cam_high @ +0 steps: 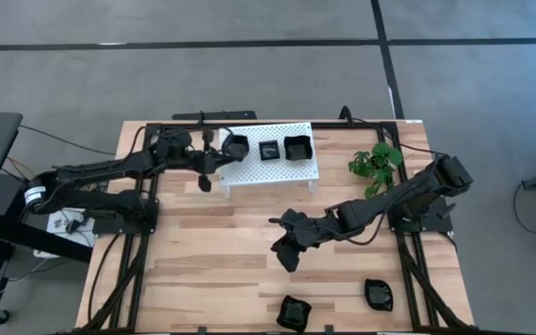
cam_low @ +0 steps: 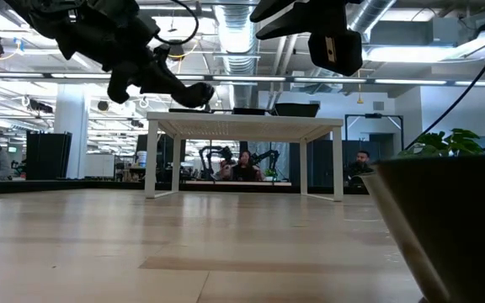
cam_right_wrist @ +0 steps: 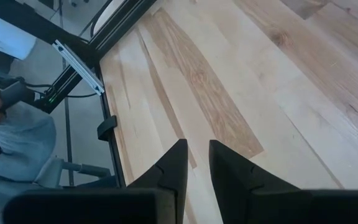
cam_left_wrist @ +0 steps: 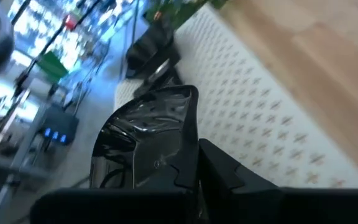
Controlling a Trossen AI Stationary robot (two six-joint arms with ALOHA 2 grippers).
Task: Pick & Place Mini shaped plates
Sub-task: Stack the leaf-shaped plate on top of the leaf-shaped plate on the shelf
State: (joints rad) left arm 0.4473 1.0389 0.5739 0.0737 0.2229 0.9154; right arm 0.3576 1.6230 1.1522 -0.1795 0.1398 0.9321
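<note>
A wooden table seen from above, with two dark robot arms reaching in from either side. Near the far edge stands a white perforated rack on short legs. One small glossy black plate sits on top of it, with another, larger one beside it toward the plant, a small green leafy one just off the rack's right end. The left gripper is at the rack's left end, its fingers pinched together on the rim of another black plate, which it holds tilted above the rack's surface. In the left wrist view this held plate fills the foreground, glossy and square-cornered, with the rack stretching away behind it. From table height, the left gripper shows level with the rack top, the plate hard to make out against it. The right gripper hangs over the bare middle of the table, holding nothing; its fingers stand a narrow gap apart over the wood. Two more black plates lie near the table's front edge, one toward the middle and one further right, well apart from both grippers.
</note>
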